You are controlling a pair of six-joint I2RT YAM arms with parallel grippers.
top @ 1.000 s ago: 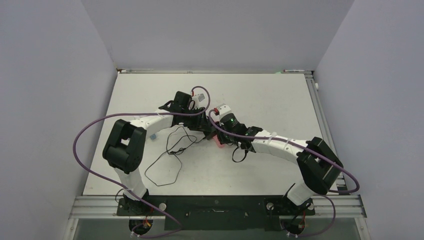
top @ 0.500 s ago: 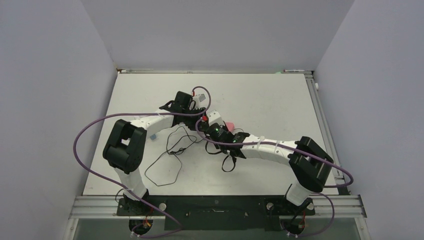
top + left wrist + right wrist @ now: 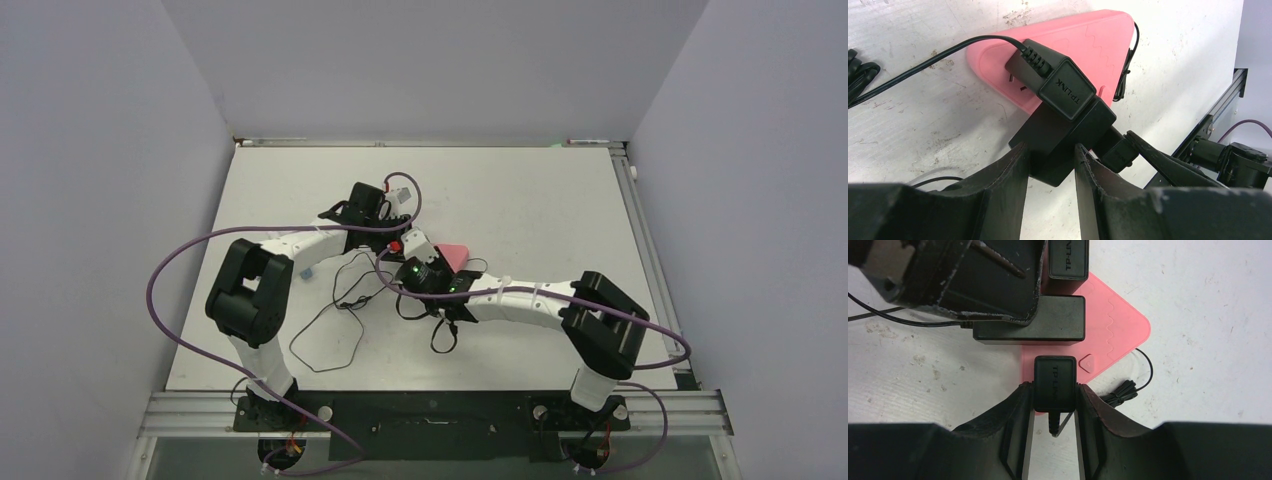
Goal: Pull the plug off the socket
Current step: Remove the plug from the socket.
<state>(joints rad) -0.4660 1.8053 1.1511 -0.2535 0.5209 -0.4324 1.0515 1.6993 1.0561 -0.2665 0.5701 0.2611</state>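
Observation:
A pink triangular socket strip (image 3: 1088,45) lies on the table; it also shows in the top view (image 3: 456,251) and the right wrist view (image 3: 1113,325). Three black plugs sit on it. My left gripper (image 3: 1050,150) is closing on the large black adapter (image 3: 1063,132) in the middle of the strip. My right gripper (image 3: 1054,387) is shut on a small TP-LINK plug (image 3: 1054,380) at the strip's near edge. I cannot tell whether its pins are still seated. A second TP-LINK plug (image 3: 1066,86) stands beside the adapter. Both grippers meet over the strip in the top view.
Thin black cables (image 3: 335,320) loop over the table left of the strip, and a bundled cable (image 3: 1118,392) lies by its right corner. The left gripper's fingers (image 3: 963,275) crowd the space just above my right gripper. The table's rail (image 3: 1223,95) runs beyond the strip.
My right arm has swung left, its gripper staying beside the left gripper. The pink strip now shows to the right of the right wrist. The left arm has stayed in place.

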